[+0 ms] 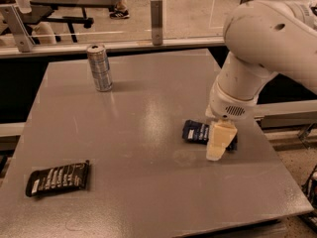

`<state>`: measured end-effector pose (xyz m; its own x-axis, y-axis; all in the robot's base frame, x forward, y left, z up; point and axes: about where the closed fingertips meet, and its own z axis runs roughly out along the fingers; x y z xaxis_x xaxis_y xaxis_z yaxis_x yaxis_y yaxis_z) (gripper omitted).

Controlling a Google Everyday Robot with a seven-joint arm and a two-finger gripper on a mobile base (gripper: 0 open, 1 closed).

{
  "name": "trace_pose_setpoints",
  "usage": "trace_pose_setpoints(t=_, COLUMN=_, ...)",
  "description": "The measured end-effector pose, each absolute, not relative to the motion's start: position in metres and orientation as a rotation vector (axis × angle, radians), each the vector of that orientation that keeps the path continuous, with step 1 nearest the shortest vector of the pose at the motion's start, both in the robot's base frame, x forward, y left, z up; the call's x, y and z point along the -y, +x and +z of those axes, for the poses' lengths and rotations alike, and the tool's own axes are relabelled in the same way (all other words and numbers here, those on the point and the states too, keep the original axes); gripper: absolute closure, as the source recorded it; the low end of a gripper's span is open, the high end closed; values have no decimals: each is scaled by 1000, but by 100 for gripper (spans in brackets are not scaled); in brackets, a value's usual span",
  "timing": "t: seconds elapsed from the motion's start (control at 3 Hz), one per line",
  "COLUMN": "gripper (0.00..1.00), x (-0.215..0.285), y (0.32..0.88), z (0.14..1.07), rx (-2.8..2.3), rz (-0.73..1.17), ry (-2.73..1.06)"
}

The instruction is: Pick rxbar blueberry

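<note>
Navy-blue and glossy, the rxbar blueberry (196,132) lies flat on the grey tabletop (148,197), right of centre and towards the right edge. The pincer (215,152), a cream-coloured piece at the end of the white arm (262,48), hangs directly over the bar's right half, tip pointing down and slightly left. In this view it covers the middle and right part of the wrapper. The bar's left end sticks out to the left of the pincer, and a dark sliver of its right end shows just past the pincer's right side. Whether the tip touches the wrapper or the tabletop in front of it cannot be told, nor whether the pincer is released or clenched; it has no visible hold on the bar.

The bar's long axis runs roughly left to right across the tabletop, its right end dipping a little towards the near edge. Its left end, which carries pale lettering, points towards the middle of the tabletop.

Well apart from the bar, a silver can (100,68) stands upright near the far left of the tabletop. A black-wrapped bar (58,178) lies flat near the front left corner, its long axis also roughly left to right. A metal rail with a glass panel (156,14) runs behind the far edge.
</note>
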<state>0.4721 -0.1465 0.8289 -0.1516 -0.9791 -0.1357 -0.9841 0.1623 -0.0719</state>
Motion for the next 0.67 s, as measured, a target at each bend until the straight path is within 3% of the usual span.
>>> trace_pose_setpoints(t=0.33, gripper=48, x=145, y=472, z=829, rx=-2277, rz=58, ry=-1954)
trace_pose_setpoints(t=0.67, gripper=79, x=145, y=472, z=834, rx=-2282, rz=72, ry=-1953)
